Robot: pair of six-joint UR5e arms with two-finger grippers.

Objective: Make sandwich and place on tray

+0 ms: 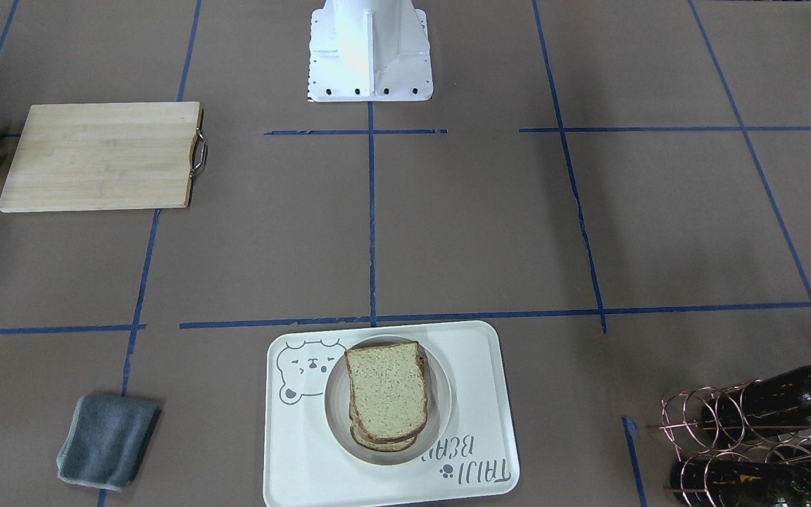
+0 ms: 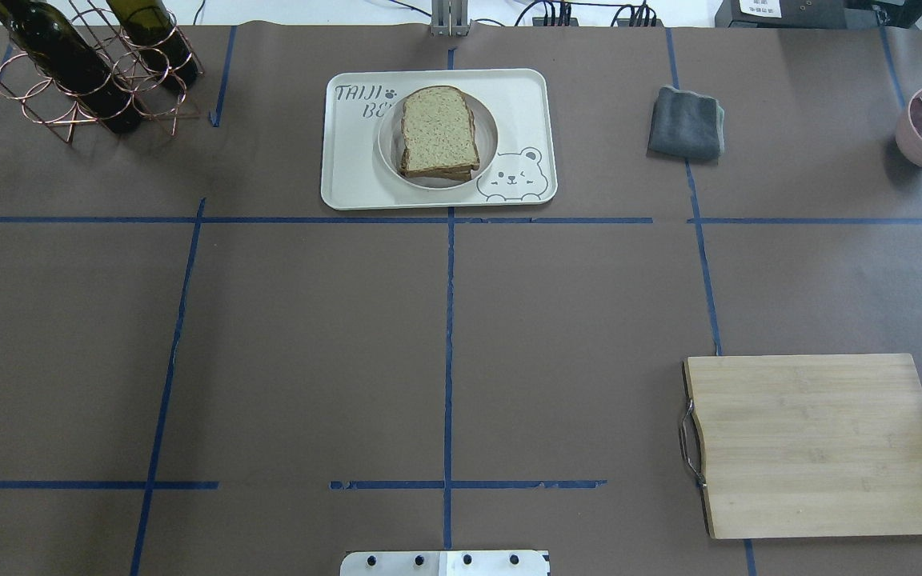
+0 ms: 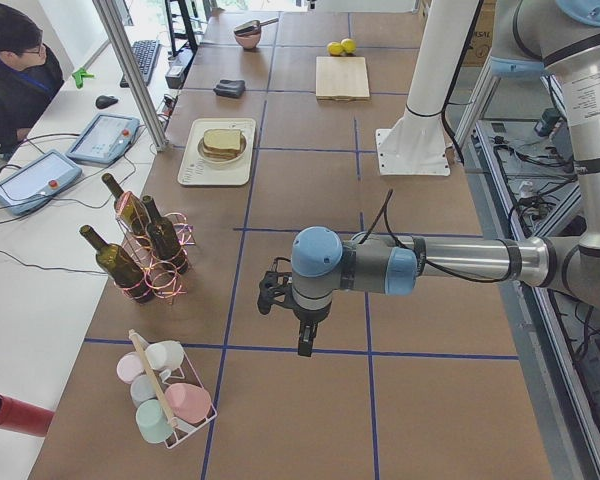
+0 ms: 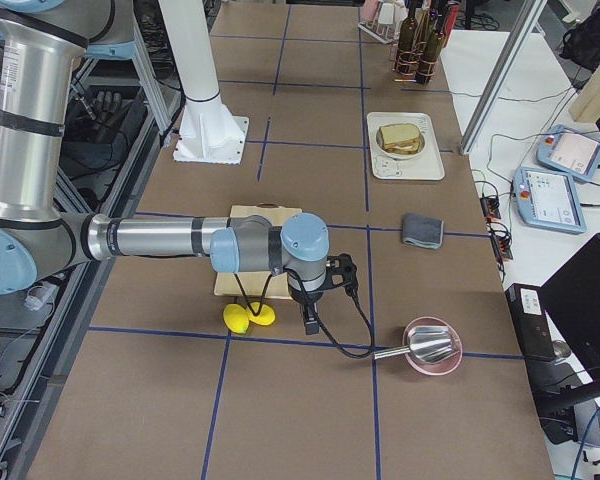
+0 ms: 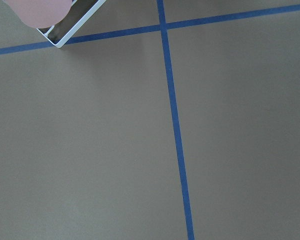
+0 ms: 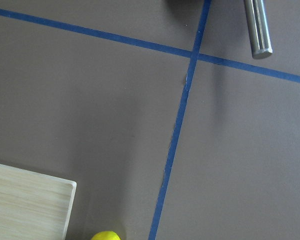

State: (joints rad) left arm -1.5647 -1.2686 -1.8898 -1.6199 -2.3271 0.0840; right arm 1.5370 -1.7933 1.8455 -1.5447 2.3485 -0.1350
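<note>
Broadly, the paper-covered table [image 2: 309, 336] with its blue tape grid fills every view, and my two arms reach out low over its two ends. On my right side lies the bamboo cutting board [image 2: 821, 444], its metal handle turned toward the middle.

Across the table from my base sits the tray [image 2: 349, 176], bear face and lettering showing. A round white dish [image 2: 487, 140] stands on it, and the sandwich [image 2: 438, 132] rests on that dish: speckled bread slices stacked, the top one slightly askew. I cannot see what lies between them.

My left gripper [image 3: 302, 340] hangs pointing down over bare paper near the wine bottle rack [image 3: 145, 250], well apart from the tray. My right gripper [image 4: 311, 322] hangs just past the cutting board, close to the two lemons [image 4: 248, 316], with the tray far off across the table. Only the side cameras catch either gripper, so I cannot tell whether their fingers are spread or pressed together.

A folded grey cloth [image 2: 685, 122] lies beside the tray, apart from it.
</note>
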